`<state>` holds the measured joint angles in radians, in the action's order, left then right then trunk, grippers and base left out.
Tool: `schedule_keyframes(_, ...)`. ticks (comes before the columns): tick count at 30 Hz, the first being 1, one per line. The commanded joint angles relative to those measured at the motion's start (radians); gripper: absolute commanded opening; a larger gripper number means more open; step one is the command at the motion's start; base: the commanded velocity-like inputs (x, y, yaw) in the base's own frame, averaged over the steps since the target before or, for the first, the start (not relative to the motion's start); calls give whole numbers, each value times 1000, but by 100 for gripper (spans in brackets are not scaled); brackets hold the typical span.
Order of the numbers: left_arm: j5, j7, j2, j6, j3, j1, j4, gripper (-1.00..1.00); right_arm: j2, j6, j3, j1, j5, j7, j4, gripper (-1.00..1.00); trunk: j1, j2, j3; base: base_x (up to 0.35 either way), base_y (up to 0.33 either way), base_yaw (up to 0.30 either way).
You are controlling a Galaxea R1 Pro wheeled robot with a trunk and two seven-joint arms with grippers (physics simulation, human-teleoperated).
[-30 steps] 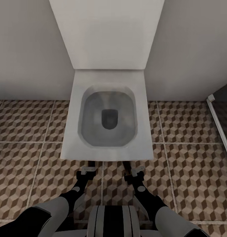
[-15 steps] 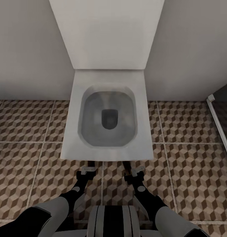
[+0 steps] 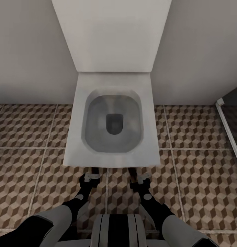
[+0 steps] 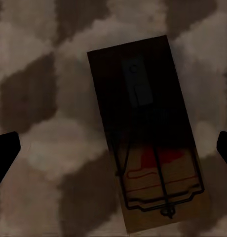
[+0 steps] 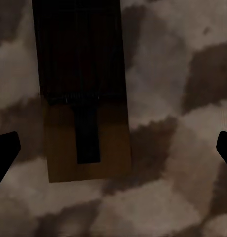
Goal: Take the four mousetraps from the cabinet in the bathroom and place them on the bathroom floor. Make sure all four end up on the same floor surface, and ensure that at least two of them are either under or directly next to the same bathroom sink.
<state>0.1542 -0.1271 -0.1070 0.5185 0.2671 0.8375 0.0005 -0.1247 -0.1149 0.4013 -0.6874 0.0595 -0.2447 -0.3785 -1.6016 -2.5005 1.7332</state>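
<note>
left gripper (image 3: 91, 177): open, fingers wide apart, pointed down at floor just in front of toilet (image 3: 111, 120)
right gripper (image 3: 142, 180): open too, same spot
mousetraps: one (image 4: 145, 133) flat on bathroom floor (image 3: 29, 171) betw. left fingers, untouched; another (image 5: 83, 89) flat on tile below right gripper, partly shaded

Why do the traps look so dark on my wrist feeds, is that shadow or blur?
Shadow. In the left wrist view, the small brown wooden mousetrap is dark at its far end, with red print visible at its lit end. In the right wrist view, the second brown wooden mousetrap is near-black at one end, lighter brown at the other. Both views are soft. The head view is evenly lit, with both just in front of the white square toilet.
</note>
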Motion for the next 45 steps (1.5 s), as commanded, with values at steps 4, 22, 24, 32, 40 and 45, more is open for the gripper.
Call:
schedule_keyframes(4,8,-3,0,3,9,0,1,100,1,-4,8,-1,6,-7,1,100,0,0,0,-160,0,0)
schedule_keyframes(22,8,-3,0,3,9,0,2,100,1,-4,8,-1,6,-7,1,100,0,0,0,-311,0,0)
schedule_keyframes(24,8,-3,0,3,9,0,2,100,1,-5,8,-1,6,-7,1,100,0,0,0,-336,0,0)
schedule_keyframes(32,8,-3,0,3,9,0,2,100,1,-5,8,-1,6,-7,1,100,0,0,0,-337,0,0)
schedule_keyframes(40,8,-3,0,3,10,0,3,100,0,-5,8,-1,6,-7,1,100,0,0,0,-337,0,0)
schedule_keyframes(45,8,-3,0,3,10,0,3,100,1,-5,8,-1,6,-7,1,100,0,0,0,-337,0,0)
